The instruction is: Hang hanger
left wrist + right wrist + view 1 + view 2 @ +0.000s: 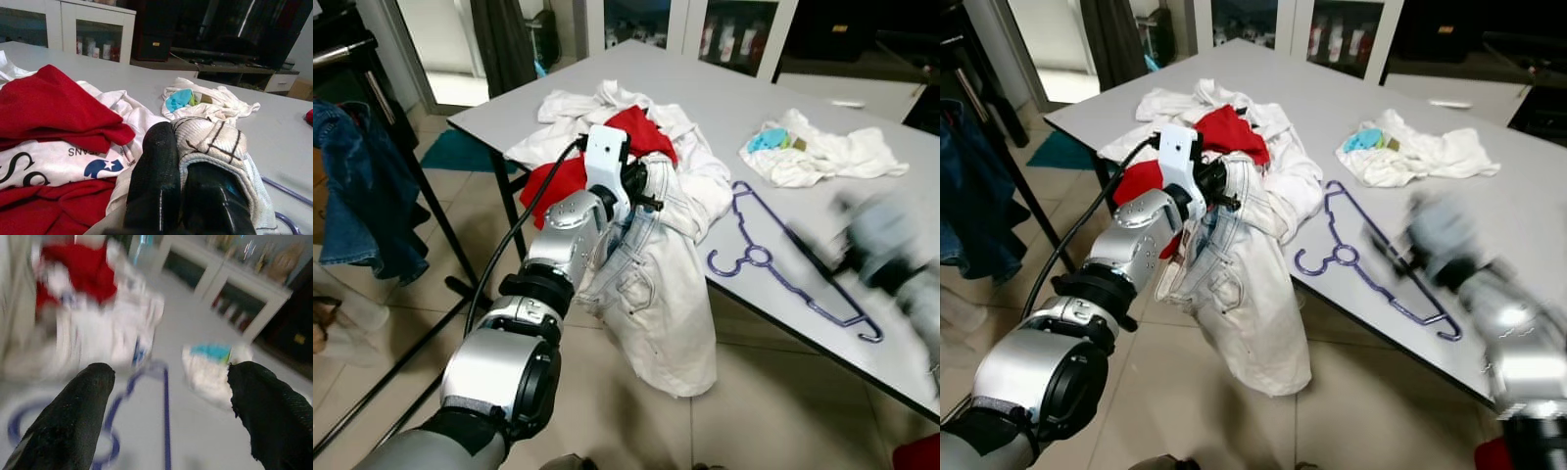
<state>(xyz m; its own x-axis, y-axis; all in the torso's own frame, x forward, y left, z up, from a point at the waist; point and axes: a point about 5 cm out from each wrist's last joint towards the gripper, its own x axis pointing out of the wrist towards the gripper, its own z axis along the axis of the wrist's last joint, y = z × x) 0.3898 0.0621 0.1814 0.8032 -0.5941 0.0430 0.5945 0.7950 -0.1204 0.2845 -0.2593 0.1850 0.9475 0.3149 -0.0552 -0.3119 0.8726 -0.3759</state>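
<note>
Reaching in over the table (862, 108), the right gripper (166, 401) has its fingers spread wide, with the hanger (773, 259) lying between and beyond them; the arm is blurred in the head views, so its exact height above the hanger cannot be told. The left gripper (188, 188) is clamped on a fold of the white jeans (656, 294), which drape from the hanger's left down over the table edge toward the floor.

The hanger lies flat near the front edge, its hook end toward the jeans and its far end at the right. It looks thin, stiff and light, likely to skate on the smooth top if nudged. A pinch across one straight arm, or at the neck by the hook, seems the best hold.

Behind the hanger the tabletop is bare up to a small pile of white cloth (822, 152). Left of the hanger the clothes heap (607, 137) crowds in; the near edge leaves little margin.
</note>
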